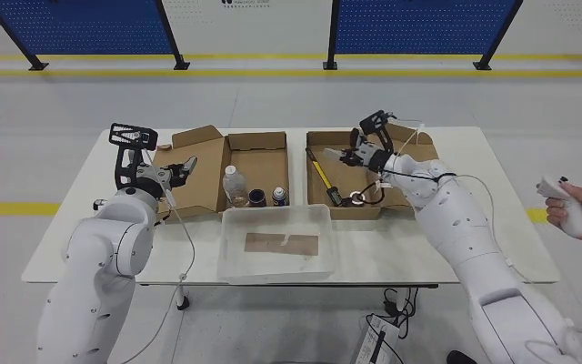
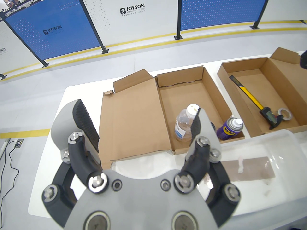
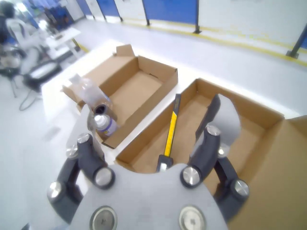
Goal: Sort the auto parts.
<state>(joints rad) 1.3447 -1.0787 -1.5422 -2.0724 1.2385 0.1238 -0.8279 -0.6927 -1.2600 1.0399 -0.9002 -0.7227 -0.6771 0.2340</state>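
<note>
Here, the right gripper (image 3: 151,106) hovers with its jaws apart over the right box (image 2: 239,66). Directly below it the caliper (image 3: 171,130) leans against the left wall of the box, and a metal ring (image 2: 285,114) sits just beside the caliper's head. The caliper looks stiff, slim and fairly light, probably slippery, so a pinch across the yellow beam near the head seems safest. The left gripper (image 2: 138,108), also spread wide, hangs above the left box (image 2: 182,92) flap, with a bottle (image 2: 184,125) and spray can (image 2: 229,128) just beyond its fingertips.
</note>
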